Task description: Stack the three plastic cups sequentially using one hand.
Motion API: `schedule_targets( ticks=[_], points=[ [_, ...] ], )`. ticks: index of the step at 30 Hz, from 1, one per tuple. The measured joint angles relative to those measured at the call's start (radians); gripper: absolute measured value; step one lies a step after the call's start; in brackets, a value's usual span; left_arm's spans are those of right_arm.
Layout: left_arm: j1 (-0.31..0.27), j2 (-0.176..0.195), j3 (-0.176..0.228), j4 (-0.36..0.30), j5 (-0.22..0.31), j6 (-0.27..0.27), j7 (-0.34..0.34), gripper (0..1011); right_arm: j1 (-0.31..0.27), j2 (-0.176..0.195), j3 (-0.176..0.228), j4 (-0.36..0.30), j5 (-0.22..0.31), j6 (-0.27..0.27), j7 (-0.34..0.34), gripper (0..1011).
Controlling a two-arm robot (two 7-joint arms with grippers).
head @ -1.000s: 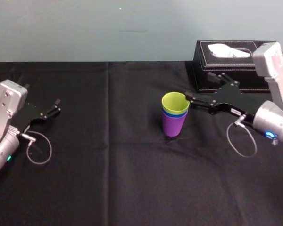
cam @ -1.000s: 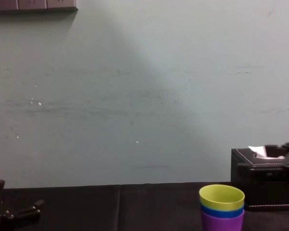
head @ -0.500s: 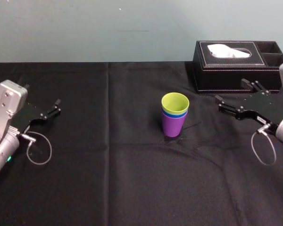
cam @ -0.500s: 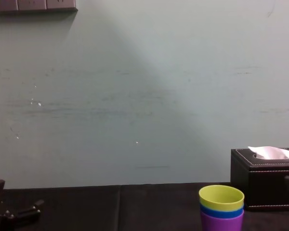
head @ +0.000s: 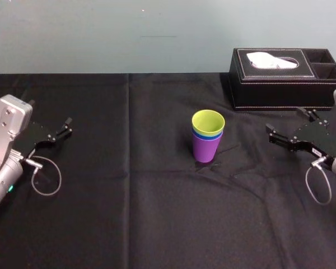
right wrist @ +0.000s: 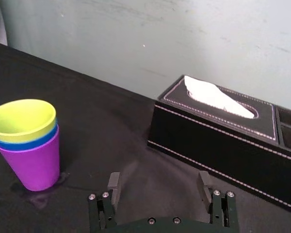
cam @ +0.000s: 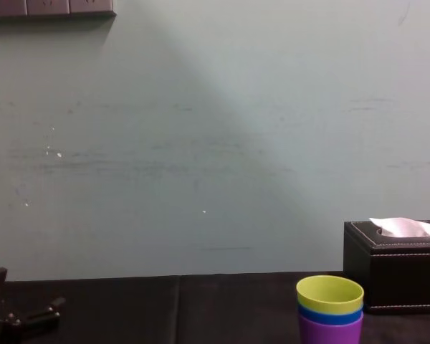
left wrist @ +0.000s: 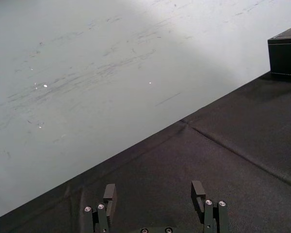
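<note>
The three plastic cups stand nested in one upright stack at the table's middle: the purple cup (head: 206, 147) at the bottom, the blue cup (head: 208, 136) showing as a thin band, the yellow-green cup (head: 208, 122) on top. The stack also appears in the right wrist view (right wrist: 29, 145) and the chest view (cam: 330, 310). My right gripper (head: 288, 126) (right wrist: 158, 187) hangs open and empty well to the right of the stack, apart from it. At the table's left side my left gripper (head: 67, 126) (left wrist: 153, 194) rests open, holding nothing.
A black leather tissue box (head: 285, 78) with a white tissue stands at the back right, just behind my right gripper. The black tablecloth (head: 129, 196) covers the table, with a pale wall behind it.
My right gripper has drawn back to the right, away from the cup stack, and lowered toward the table's right edge. The stack and the left arm have stayed still.
</note>
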Motion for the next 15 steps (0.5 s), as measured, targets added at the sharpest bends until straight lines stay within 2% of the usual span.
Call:
schedule_targets(
  ticks=[15],
  points=[
    [0.000, 0.000, 0.000, 0.000, 0.000, 0.000, 0.000, 1011, 0.000, 0.002, 0.000, -0.002, 0.000, 0.000, 0.002, 1003]
  ],
)
